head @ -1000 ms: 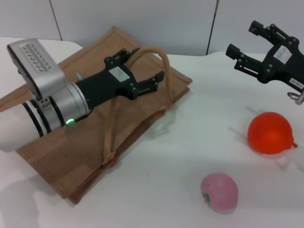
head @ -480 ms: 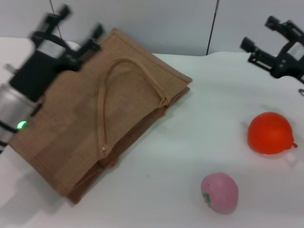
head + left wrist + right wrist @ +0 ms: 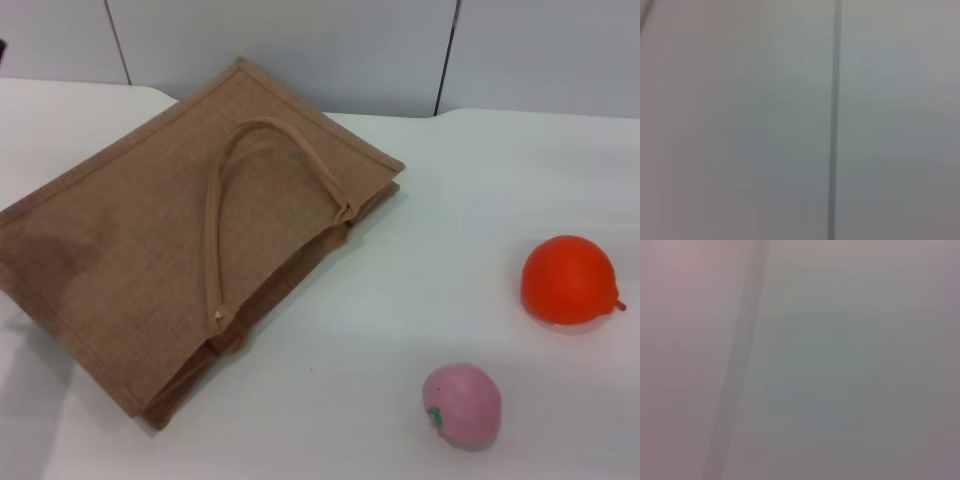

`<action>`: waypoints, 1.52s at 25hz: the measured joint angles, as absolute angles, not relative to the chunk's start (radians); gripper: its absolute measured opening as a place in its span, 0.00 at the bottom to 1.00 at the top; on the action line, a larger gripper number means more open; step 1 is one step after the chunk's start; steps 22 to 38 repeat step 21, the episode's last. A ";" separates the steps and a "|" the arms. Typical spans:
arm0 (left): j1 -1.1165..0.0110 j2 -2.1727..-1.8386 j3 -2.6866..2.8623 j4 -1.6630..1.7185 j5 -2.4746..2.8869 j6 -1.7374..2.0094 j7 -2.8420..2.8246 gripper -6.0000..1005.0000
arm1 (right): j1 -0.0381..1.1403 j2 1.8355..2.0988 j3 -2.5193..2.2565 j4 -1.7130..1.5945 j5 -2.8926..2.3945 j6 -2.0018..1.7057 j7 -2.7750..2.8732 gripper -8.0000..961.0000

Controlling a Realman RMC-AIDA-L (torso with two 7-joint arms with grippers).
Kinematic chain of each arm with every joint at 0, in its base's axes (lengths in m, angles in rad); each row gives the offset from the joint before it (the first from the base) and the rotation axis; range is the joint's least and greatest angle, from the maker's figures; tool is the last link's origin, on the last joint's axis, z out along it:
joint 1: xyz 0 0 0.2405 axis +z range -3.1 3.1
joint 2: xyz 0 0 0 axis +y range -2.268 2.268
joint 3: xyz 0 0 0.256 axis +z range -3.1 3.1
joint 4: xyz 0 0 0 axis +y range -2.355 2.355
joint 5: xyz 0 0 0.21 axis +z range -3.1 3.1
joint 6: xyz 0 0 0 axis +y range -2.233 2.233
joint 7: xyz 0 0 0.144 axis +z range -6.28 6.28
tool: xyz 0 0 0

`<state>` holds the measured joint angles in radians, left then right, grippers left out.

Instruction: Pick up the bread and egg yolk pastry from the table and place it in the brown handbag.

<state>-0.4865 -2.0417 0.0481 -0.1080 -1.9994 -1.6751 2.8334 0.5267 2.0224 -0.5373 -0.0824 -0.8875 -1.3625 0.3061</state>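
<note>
The brown handbag (image 3: 150,250) lies flat on the white table (image 3: 400,300) at the left, its tan loop handle (image 3: 262,175) resting on top. The bread and the egg yolk pastry are out of view. Neither gripper shows in the head view. Both wrist views show only a blank grey wall with a seam.
A round orange fruit (image 3: 567,280) sits at the right of the table. A pink ball with a green mark (image 3: 461,405) lies near the front right. A grey panelled wall (image 3: 330,50) stands behind the table.
Both arms have withdrawn out of the head view: the left gripper let go of the bag's handle and moved off left, the right moved off right. The handle now lies flat.
</note>
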 joint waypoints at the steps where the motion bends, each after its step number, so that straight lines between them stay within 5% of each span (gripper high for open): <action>1: -0.488 -2.042 0.048 -0.118 -2.029 -1.663 2.833 0.88 | 0.529 2.022 -0.488 -0.061 -0.882 -1.363 0.282 0.91; 38: -0.486 -2.042 0.047 -0.144 -2.096 -1.651 2.824 0.88 | 0.532 2.022 -0.345 0.005 -0.864 -1.378 0.207 0.90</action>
